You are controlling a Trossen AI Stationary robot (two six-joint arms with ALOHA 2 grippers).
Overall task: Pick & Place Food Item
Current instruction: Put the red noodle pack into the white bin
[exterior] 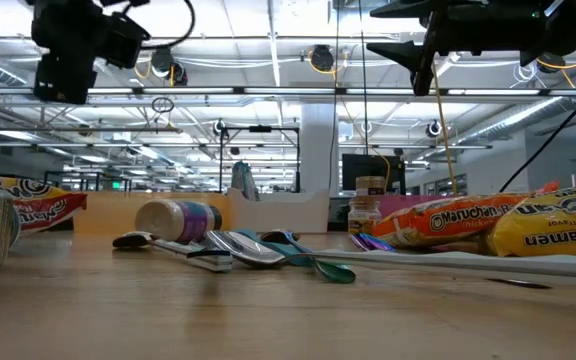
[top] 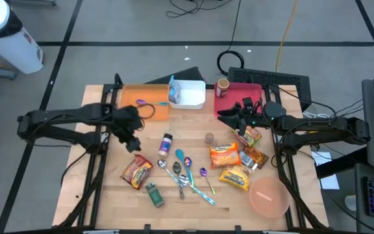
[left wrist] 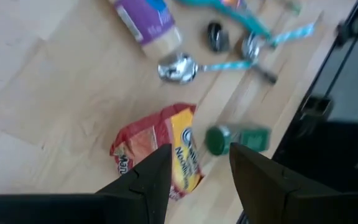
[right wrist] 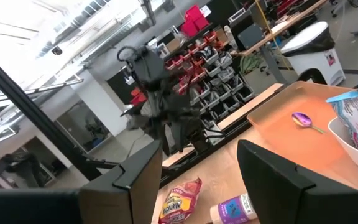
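A: Which food item is being lined up, and where is it lying?

B: The red noodle packet (top: 137, 171) is lying flat on the worktop (top: 102, 201), just beside the green jar (top: 154, 194). The left end effector (top: 134, 142) is hanging above the packet, well clear of it, fingers (left wrist: 143, 180) spread and holding nothing.

A: How is the packet likely behaving under a grip?

B: Probably light and crinkly: a slick film wrapper over a brittle noodle block. A hard squeeze is risking cracked noodles; a pinch on the sealed end is risking slip.

A: So where is the hold going?

B: Across the packet's narrow width, mid-body, fingers straddling both long edges.

A: And the other arm?

B: The right end effector (top: 234, 117) is waiting, spread and empty, raised over the far side of the worktop from the packet.
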